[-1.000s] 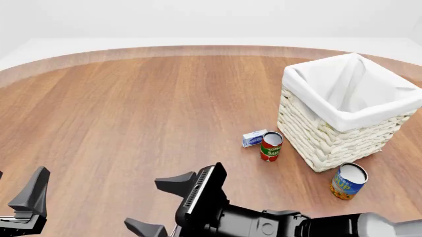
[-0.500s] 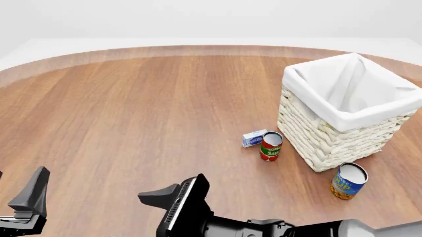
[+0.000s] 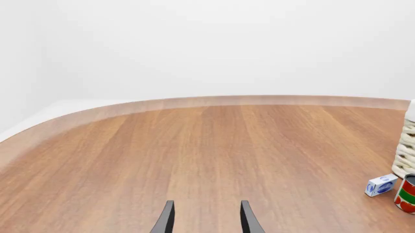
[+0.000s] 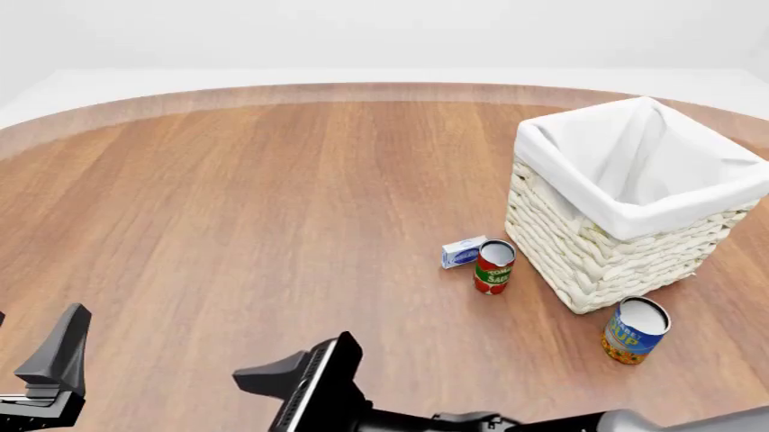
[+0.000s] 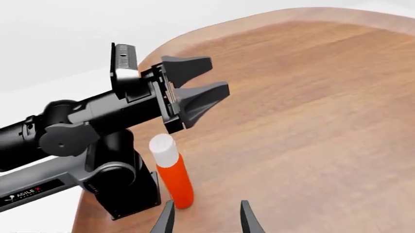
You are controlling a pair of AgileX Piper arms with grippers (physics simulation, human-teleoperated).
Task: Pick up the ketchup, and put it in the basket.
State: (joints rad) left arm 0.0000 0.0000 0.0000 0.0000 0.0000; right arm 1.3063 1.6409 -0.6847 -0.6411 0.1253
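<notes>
The ketchup (image 5: 174, 177), a red bottle with a white cap, shows only in the right wrist view. It stands upright on the wood beside the left arm's black base (image 5: 123, 187). My right gripper (image 5: 206, 219) is open just short of the bottle, which sits off to one finger's side. In the front view only one right finger (image 4: 274, 373) shows at the bottom edge. My left gripper (image 3: 206, 221) is open and holds nothing, at the near left (image 4: 58, 360). The basket (image 4: 601, 256), white wicker with a cloth liner, stands at the far right.
A red-and-green tomato sauce can (image 4: 493, 266) and a small blue-white box (image 4: 463, 252) sit just left of the basket. A blue-and-yellow can (image 4: 633, 330) stands in front of it. The left gripper (image 5: 194, 92) hangs above the ketchup in the right wrist view.
My right gripper has slid left and toward the near edge of the table, sinking lower in the front view. The left gripper, basket and cans have stayed put.
</notes>
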